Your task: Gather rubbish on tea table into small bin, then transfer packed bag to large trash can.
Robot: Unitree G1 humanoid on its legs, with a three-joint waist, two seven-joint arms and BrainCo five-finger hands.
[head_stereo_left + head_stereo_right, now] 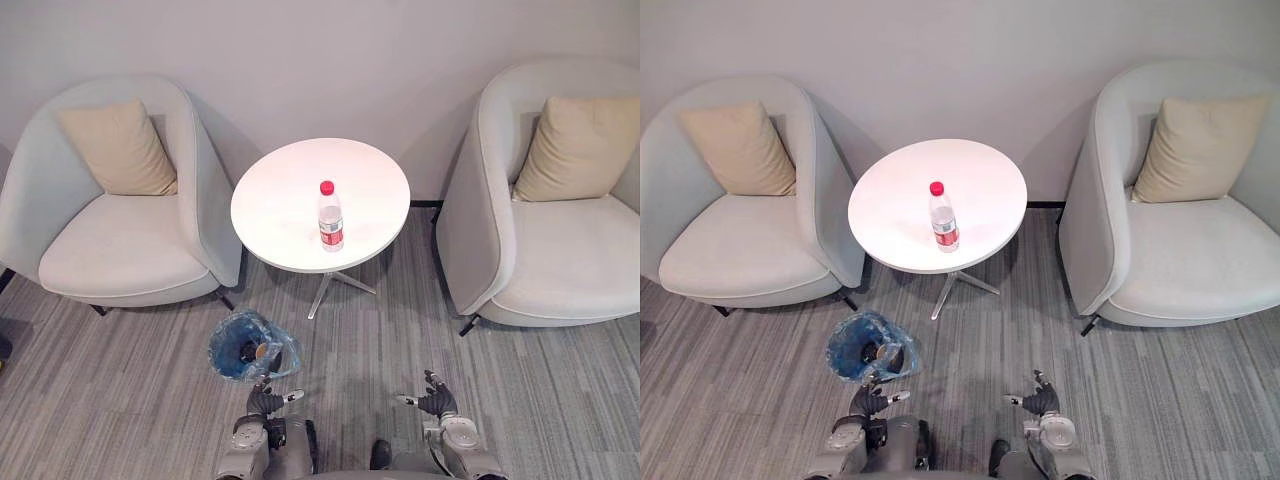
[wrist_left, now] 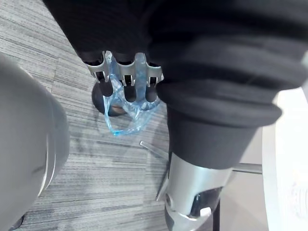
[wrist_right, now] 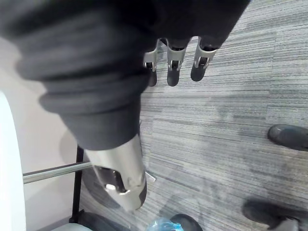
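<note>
bench: round white top (image 1: 285, 190), centre of the frame, between two pale armchairs
rubbish on bench: one clear bottle (image 1: 330, 216) with a red cap, upright, a little toward the near edge; nothing else lies on the top
small bin: on the carpet at lower left of centre, just in front of the bench foot, lined with a blue bag (image 1: 226, 345) that spills over its rim
bin contents: a dark shape and a small brown item (image 1: 262, 351) show inside; what they are cannot be told
left robot hand: (image 1: 268, 401) low at bottom centre-left, just beside the near edge of the bag; fingers (image 2: 126, 76) loosely extended, blue film showing past them; it appears to hold nothing, and contact with the bag cannot be confirmed
right robot hand: (image 1: 437, 400) bottom centre-right, over bare carpet, well apart from bin and bottle; fingers (image 3: 174, 72) relaxed and spread, empty
done, as judged: some rubbish seems to be in the bin already
left, as judged: bottle to be lifted off the bench into the bin; bag to be closed, pulled out and carried to the large trash can
stage: gathering phase, near its end
</note>
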